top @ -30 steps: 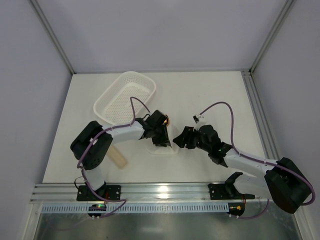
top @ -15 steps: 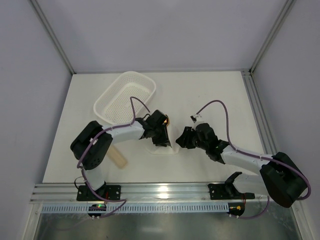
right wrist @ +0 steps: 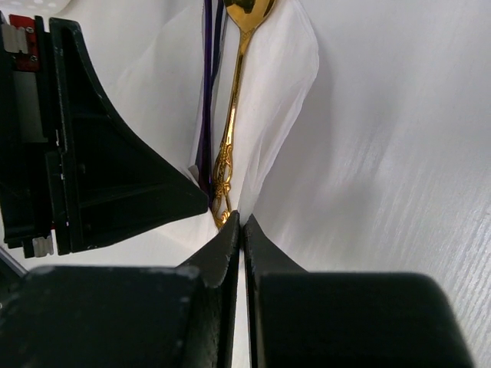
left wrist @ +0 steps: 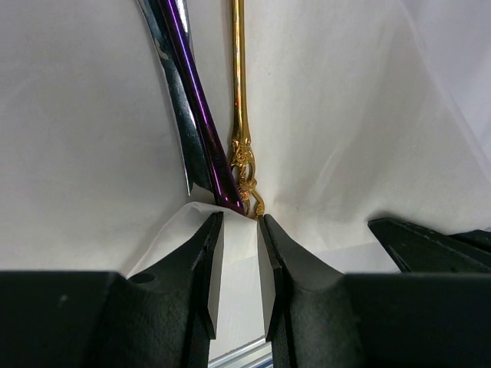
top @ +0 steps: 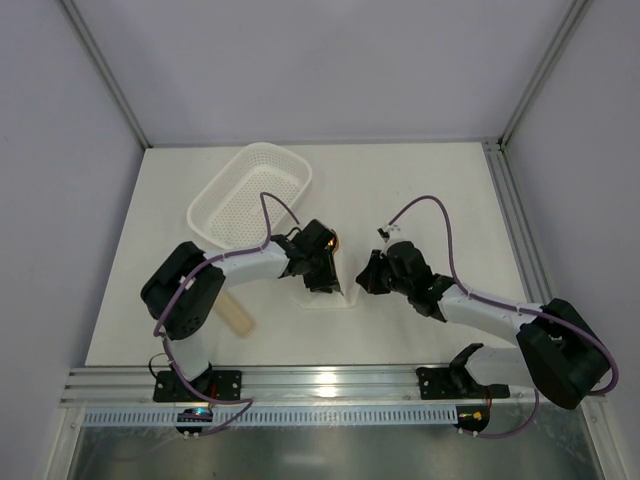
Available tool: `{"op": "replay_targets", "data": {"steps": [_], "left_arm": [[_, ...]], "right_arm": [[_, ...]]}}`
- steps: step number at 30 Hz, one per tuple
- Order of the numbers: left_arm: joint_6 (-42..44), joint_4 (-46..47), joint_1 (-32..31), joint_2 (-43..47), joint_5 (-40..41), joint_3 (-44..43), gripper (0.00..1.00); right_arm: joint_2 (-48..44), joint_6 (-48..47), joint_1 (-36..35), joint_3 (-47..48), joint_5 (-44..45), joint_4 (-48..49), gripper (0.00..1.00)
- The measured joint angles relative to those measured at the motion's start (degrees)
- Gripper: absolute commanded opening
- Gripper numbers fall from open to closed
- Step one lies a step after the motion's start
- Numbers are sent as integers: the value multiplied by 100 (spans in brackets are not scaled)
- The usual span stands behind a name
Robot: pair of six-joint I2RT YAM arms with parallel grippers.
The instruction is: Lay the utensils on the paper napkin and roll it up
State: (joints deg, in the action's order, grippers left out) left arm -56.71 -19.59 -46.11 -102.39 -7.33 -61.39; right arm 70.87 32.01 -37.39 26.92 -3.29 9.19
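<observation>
Now my left end effector (left wrist: 239, 224) and right end effector (right wrist: 241, 224) each pinch the paper napkin (left wrist: 368, 138), cupping it around the utensils (left wrist: 201, 138).

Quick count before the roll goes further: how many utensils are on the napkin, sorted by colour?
gold spoon: 1
purple handle, head out of view: 1
silver handle, head out of view: 1
Total: 3, lying close together on the napkin.
</observation>
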Motion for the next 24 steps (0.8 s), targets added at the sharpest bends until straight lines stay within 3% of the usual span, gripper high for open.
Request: {"op": "replay_targets", "data": {"steps": [3,9,24], "left_arm": [[13,-44,-4,2,35,-15,28],[66,-162,-74,50,179,-20,15],[234,-717,-223,275,669,-20,6]], "right_arm": [[90,-7,0,33,9,-63,4],[142,-17,0,85,17,-120,4],[153,-17,0,94,17,-155,4]]}}
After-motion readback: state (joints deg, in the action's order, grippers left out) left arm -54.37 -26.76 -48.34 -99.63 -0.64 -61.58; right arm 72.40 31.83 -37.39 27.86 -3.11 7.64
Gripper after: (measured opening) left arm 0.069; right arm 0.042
